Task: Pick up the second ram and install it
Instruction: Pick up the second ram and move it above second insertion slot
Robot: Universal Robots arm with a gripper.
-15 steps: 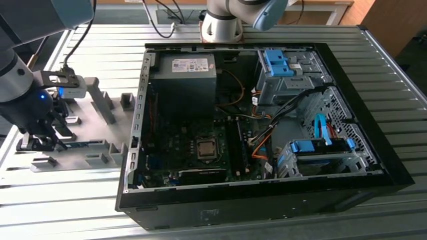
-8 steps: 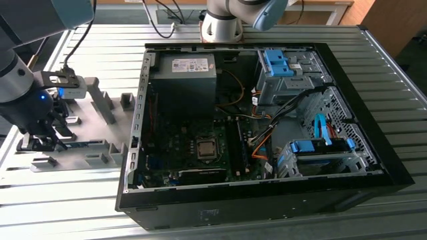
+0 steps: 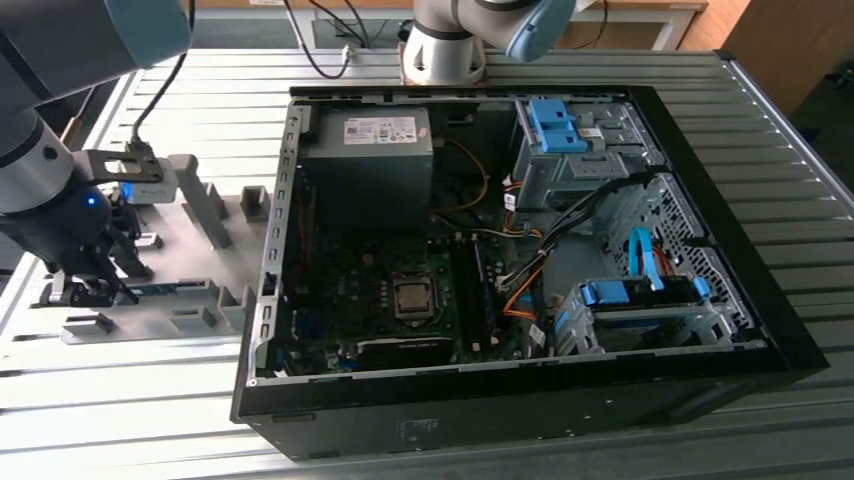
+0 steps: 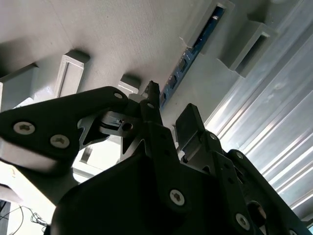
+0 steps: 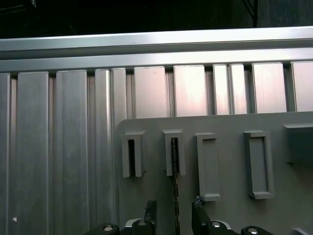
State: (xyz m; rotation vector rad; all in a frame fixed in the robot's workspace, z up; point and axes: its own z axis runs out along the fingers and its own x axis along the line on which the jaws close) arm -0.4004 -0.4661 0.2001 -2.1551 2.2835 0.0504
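Located ram [image 5: 174,193] standing on its long edge in the grey holder [image 5: 230,196] on the slatted worktop [image 5: 68,147], one end seated in a slotted block [image 5: 167,147]. Confirmed in the exterior view: ram [image 3: 158,288] at that view's left, well apart from the open case [image 3: 467,425]; neither lifted nor installed. Noted arm [image 3: 47,200] low over the holder. Found fingers [image 5: 150,215] parted and straddling the ram, one beside each flat face, with a gap visible on both sides in the first wrist view; no contact seen. Saw the same straddle in the second wrist view, with the ram [image 4: 193,49] running out from between fingers [image 4: 188,122] and the rest of its length hidden behind them.

Judged ram light, thin and stiff, yet fragile: bare board, small chips on the face, probably a contact strip along the seated edge. Judged best hold across the two flat faces, near mid-length and toward the upper edge, clear of chips where possible. Judged smooth faces liable to slip under a weak squeeze, and board liable to bind in the block if tilted
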